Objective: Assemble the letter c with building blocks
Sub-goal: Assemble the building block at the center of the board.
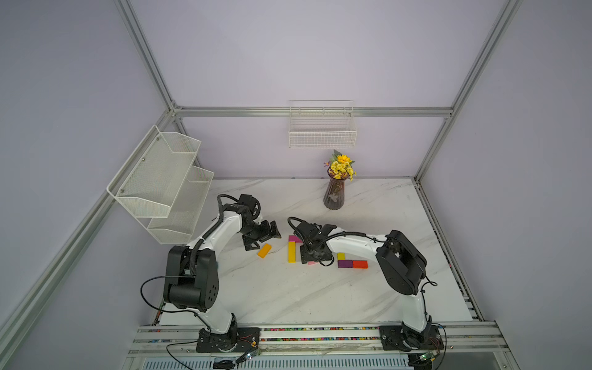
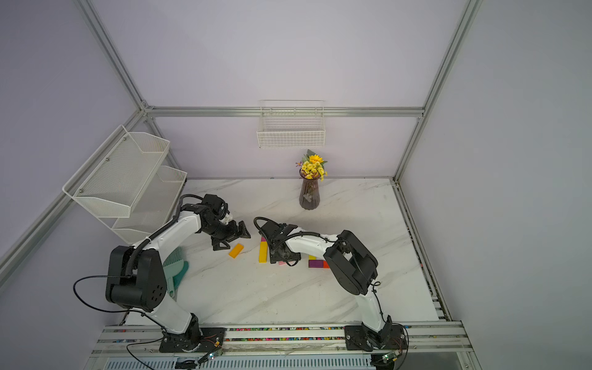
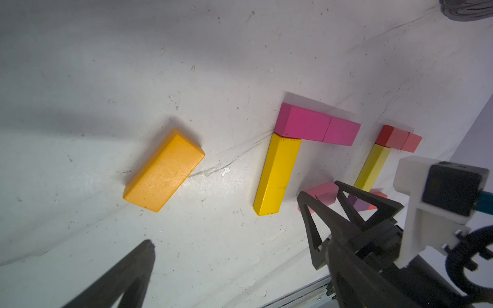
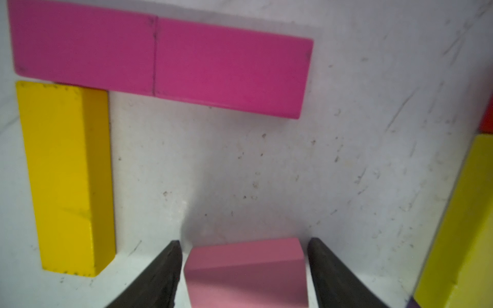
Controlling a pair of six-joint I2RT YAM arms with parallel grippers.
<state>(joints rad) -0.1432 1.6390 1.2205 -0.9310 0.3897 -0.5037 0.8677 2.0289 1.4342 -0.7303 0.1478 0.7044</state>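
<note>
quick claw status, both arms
Left claw: open, holding nothing.
Right claw: open, straddling the pink block, slim gaps both sides, not gripping yet.

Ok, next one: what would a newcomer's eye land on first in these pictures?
The bright colour at the centre: two magenta blocks end to end, capping a long yellow block like a half-built C. The right gripper sits low there, its fingers flanking a pale pink block. An orange block lies alone near the open left gripper, and a vase of yellow flowers stands at the back.
</note>
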